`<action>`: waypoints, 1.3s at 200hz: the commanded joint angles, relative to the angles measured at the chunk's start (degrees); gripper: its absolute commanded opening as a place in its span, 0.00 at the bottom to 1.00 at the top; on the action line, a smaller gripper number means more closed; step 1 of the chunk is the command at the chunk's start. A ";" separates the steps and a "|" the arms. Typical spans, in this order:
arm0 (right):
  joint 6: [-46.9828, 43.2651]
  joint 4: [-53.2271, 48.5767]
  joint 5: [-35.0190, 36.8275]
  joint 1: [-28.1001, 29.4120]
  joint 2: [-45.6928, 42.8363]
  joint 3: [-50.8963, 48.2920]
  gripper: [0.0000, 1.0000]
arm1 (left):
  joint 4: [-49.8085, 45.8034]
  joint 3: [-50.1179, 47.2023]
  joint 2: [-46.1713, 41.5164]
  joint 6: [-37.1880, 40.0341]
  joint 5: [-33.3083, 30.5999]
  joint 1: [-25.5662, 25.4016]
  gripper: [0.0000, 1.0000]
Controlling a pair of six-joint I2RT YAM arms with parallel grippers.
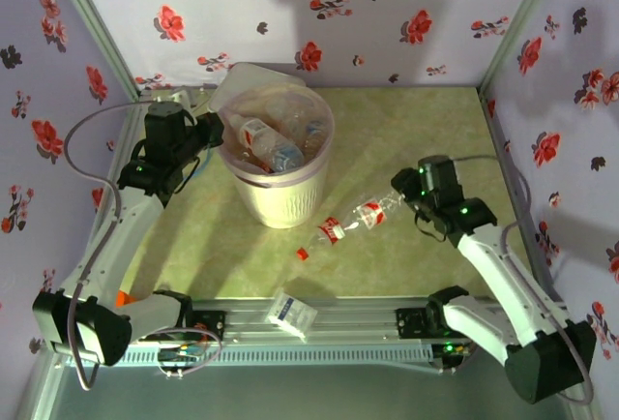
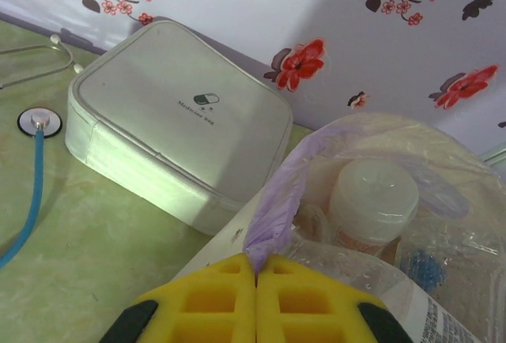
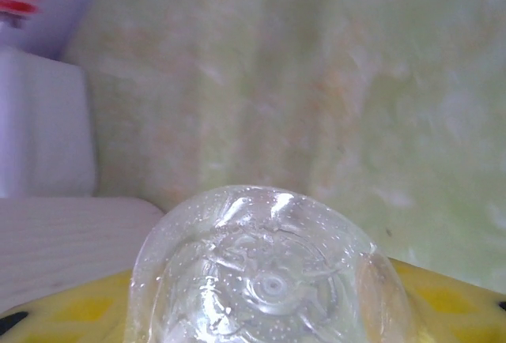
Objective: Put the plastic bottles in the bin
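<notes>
From above, the tabletop (image 1: 416,139) is a mottled yellow-green sheet with metal rails along its edges. It is closed in on three sides by pale walls (image 1: 387,14) printed with red and dark flowers. The bin (image 1: 280,202) stands toward the far left corner with bottles (image 1: 266,139) piled inside. The left tool (image 1: 221,135) is at the bin's left rim. Right of the bin, near the middle, a bottle (image 1: 372,212) is held slantwise off the table by its base in the right tool (image 1: 404,195). A second red label and a red cap (image 1: 302,254) continue the line. A carton (image 1: 292,312) sits at the near edge.

From the left wrist, the left tool (image 2: 255,280) has its yellow pads pressed together, and the liner (image 2: 281,201) meets their tips. Beyond are a white box (image 2: 174,122), a stethoscope (image 2: 38,122) and the flowered wall.

From the right wrist, the right tool (image 3: 269,319) has its pads against both sides of the bottle's (image 3: 269,272) base, with bare tabletop (image 3: 316,82) beyond.
</notes>
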 commanded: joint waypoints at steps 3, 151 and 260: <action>-16.80 -2.15 3.65 -0.24 0.96 12.13 0.32 | 9.38 -2.00 -2.20 2.89 2.93 -1.59 0.00; -50.62 28.63 -5.70 17.37 25.53 47.00 0.21 | 2.97 0.68 2.56 -1.00 2.60 -2.72 0.00; -33.32 22.29 -10.83 19.54 35.45 37.84 0.22 | 1.77 0.16 2.24 -5.37 -2.70 -2.81 0.00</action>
